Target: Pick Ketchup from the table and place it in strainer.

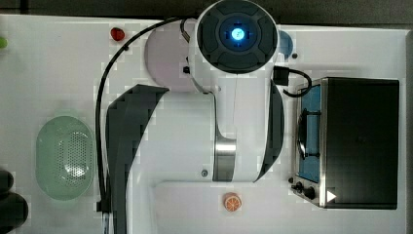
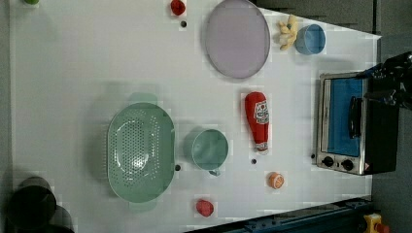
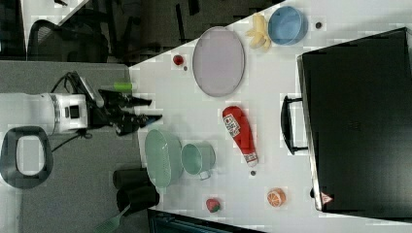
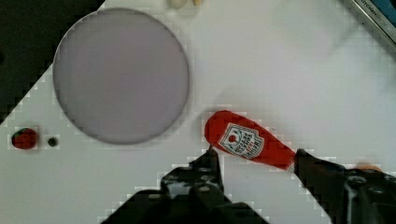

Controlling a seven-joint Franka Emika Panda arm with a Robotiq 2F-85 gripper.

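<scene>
Ketchup (image 4: 250, 145) tip behind, seemingly, spread jaws

The Ketchup (image 2: 257, 120) is a slim, bright red bottle with a white-and-red label, lying flat on its side on the white counter (image 2: 73, 63), its narrow pale-tipped end toward the left view's bottom and its broad base toward the left view's top. The strainer (image 2: 140, 151) is a large, pale mint-green oval basket with a floor of small holes, sitting upright and empty on the counter. It lies well apart from the bottle, toward the left view's left.
</scene>
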